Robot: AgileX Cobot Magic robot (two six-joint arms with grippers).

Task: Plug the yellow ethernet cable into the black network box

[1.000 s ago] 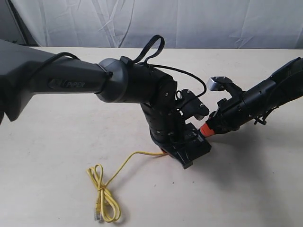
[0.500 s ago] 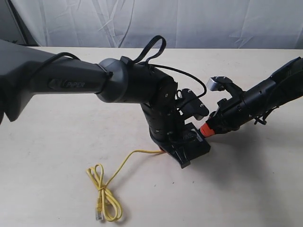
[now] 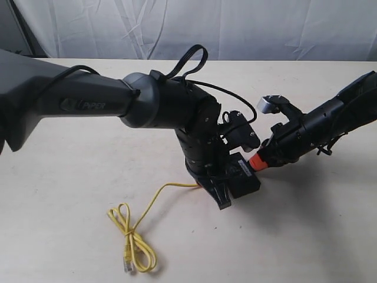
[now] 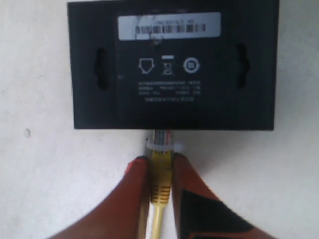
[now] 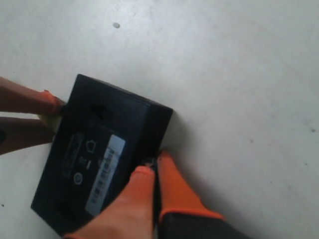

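Observation:
The black network box lies flat with its white label strip up, and also shows in the exterior view and the right wrist view. My left gripper is shut on the yellow ethernet cable just behind its clear plug, whose tip meets the box's near edge. The rest of the cable trails to a knotted loop. My right gripper is shut, with its orange fingertips pressed against the box's opposite edge.
The pale table holds nothing else. A white cloth backdrop hangs along its far edge. The bulky left arm reaches across the middle, with black robot cables looping above it.
The left gripper has pushed the plug a little closer into the box's edge. The box shifted slightly and the cable loop was dragged a bit to the right. The right gripper stays put.

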